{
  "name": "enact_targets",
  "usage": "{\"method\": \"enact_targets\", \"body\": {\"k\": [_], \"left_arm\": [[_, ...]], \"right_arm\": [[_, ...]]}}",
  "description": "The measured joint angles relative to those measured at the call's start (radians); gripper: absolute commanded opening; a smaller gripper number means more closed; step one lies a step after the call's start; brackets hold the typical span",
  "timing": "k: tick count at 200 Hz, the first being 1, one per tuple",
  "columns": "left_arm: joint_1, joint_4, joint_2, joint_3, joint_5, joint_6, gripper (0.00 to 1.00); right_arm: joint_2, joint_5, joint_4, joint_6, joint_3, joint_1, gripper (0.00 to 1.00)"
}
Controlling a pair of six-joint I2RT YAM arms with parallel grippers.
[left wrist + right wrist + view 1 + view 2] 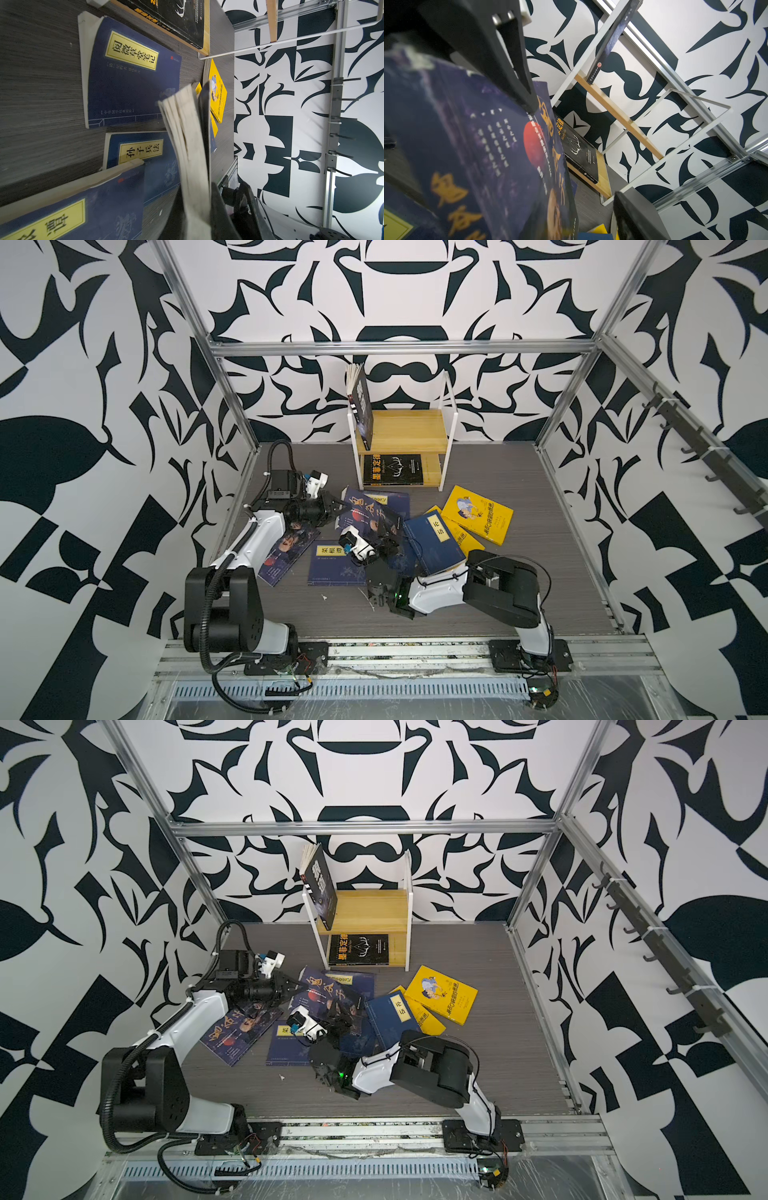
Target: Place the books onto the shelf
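Your shelf (415,429) carries a black book (362,410) leaning above, a second black book (392,469) flat below; in front sprawl navy books (434,545), yellow books (478,514), one dark blue book (365,510) raised.

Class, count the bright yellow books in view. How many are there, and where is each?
2. One yellow book lies flat on the table, front-right of the shelf. The second yellow book sits partly under it and a navy book. Others could hide beneath the pile.
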Motion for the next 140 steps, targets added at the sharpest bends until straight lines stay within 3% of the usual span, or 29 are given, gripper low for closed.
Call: {"method": "enact_targets", "body": {"k": [16, 21, 27, 37, 43, 83, 140], "left_arm": [[0.0, 0.011, -0.004, 0.0, 0.002, -0.007, 0.0], [0.0, 0.013, -0.004, 0.0, 0.003, -0.01, 0.0], [0.0, 0.015, -0.006, 0.0, 0.003, -0.014, 0.01], [0.0, 0.021, -0.006, 0.0, 0.005, -0.019, 0.29], [0.0, 0.028, -0.006, 0.0, 0.01, -0.018, 0.39], [0.037, 0.041, -0.035, 0.002, 0.012, -0.027, 0.99], [0.112, -0.004, -0.093, 0.066, -0.132, 0.034, 1.0]], "right_arm": [[0.0, -0.013, -0.04, 0.027, 0.01, -0.011, 0.52], [0.0, -0.02, -0.06, 0.043, 0.013, -0.016, 0.41], [-0.002, -0.032, -0.083, 0.063, 0.014, -0.021, 0.22], [-0.005, -0.053, -0.124, 0.079, 0.015, -0.028, 0.06], [-0.008, -0.069, -0.153, 0.077, 0.015, -0.031, 0.0], [-0.039, -0.098, -0.237, 0.135, -0.008, -0.061, 0.0], [-0.217, -0.138, -0.235, 0.201, -0.108, -0.103, 0.0]]}}
